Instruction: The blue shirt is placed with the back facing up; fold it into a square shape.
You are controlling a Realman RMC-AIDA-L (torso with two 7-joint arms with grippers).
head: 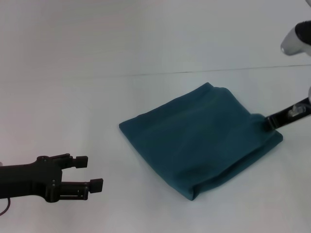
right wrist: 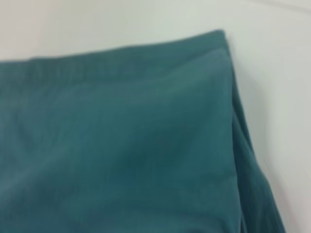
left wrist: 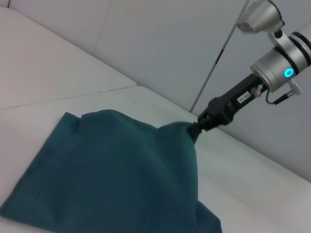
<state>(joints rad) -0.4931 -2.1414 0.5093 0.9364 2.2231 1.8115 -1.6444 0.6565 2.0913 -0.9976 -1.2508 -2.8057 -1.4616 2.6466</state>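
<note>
The blue shirt [head: 199, 141] lies folded into a rough square, set diagonally on the white table [head: 73, 97]. My right gripper [head: 268, 122] is at the shirt's right corner and is shut on the fabric there. In the left wrist view the cloth [left wrist: 112, 170] rises to a peak where the right gripper [left wrist: 196, 129] pinches it. The right wrist view shows only the shirt [right wrist: 121, 145] up close, with its layered edge. My left gripper [head: 90, 173] is open and empty, low at the front left, well apart from the shirt.
A faint seam line [head: 146, 74] crosses the table behind the shirt. Bare white table surface lies between my left gripper and the shirt's left corner [head: 121, 127].
</note>
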